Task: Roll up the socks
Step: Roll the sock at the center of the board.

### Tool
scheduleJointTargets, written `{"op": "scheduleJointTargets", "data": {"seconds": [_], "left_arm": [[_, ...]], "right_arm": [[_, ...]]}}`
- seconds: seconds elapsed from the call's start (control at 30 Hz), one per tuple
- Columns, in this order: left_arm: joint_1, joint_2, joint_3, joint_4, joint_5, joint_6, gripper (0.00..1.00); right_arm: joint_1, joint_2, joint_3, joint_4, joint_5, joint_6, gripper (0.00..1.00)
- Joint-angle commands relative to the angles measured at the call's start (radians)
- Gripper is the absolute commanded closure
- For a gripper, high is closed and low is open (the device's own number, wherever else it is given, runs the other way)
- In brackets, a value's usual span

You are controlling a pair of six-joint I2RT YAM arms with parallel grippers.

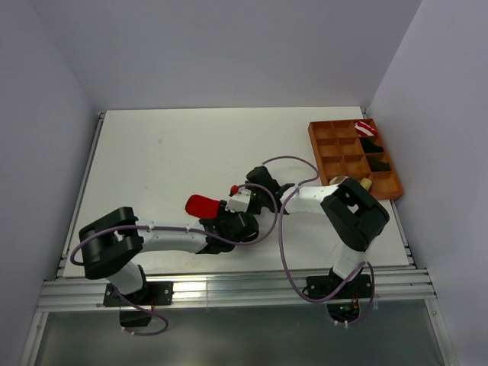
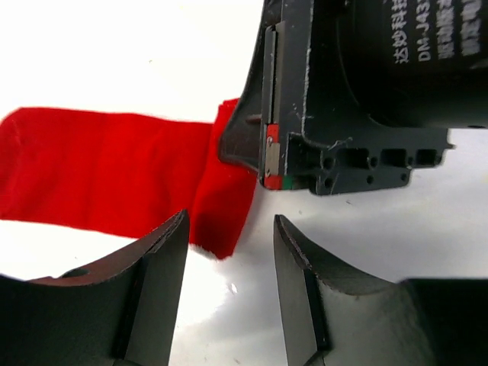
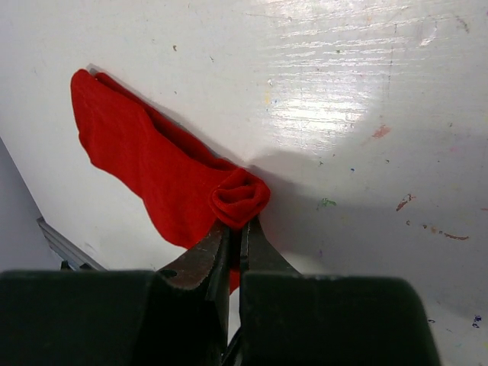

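One red sock [image 1: 202,205] lies flat on the white table, its right end wound into a small roll [image 3: 240,200]. My right gripper [image 3: 238,229] is shut on that roll, and its black body [image 2: 335,99] fills the upper right of the left wrist view. The flat part of the sock [image 2: 99,171] stretches away to the left. My left gripper [image 2: 229,244] is open at the sock's folded edge, with the end of that edge between its fingertips. In the top view both grippers meet at the sock's right end [image 1: 234,191]. Other rolled socks are in view in a tray.
An orange compartment tray [image 1: 316,137] stands at the back right. It holds a red-and-white striped rolled bundle [image 1: 364,128] and black rolled bundles [image 1: 374,149]. Purple cables loop around both arms. A metal rail [image 1: 229,286] runs along the table's near edge.
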Motion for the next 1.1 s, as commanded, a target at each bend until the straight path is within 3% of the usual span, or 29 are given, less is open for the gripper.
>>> {"op": "scheduleJointTargets", "data": {"seconds": [0.0, 0.5, 0.7, 0.73, 0.93, 1.07], "left_arm": [[-0.013, 0.043, 0.047, -0.005, -0.104, 0.045, 0.47], [-0.045, 0.218, 0.135, -0.082, -0.174, 0.029, 0.57], [-0.053, 0.262, 0.165, -0.166, -0.184, -0.055, 0.85], [-0.053, 0.259, 0.162, -0.172, -0.182, -0.07, 0.99], [-0.041, 0.203, 0.093, -0.146, -0.103, -0.153, 1.0], [-0.002, 0.117, -0.008, -0.056, 0.026, -0.175, 1.0]], "right_arm": [[0.011, 0.019, 0.029, -0.034, -0.004, -0.025, 1.0], [0.011, 0.047, 0.032, -0.025, -0.03, -0.024, 1.0], [0.011, 0.041, 0.026, -0.022, -0.033, -0.024, 1.0], [0.011, 0.041, 0.023, -0.02, -0.03, -0.024, 1.0], [0.007, 0.01, -0.029, 0.07, -0.03, 0.005, 0.98], [0.007, -0.042, -0.087, 0.167, -0.02, 0.016, 0.87]]}}
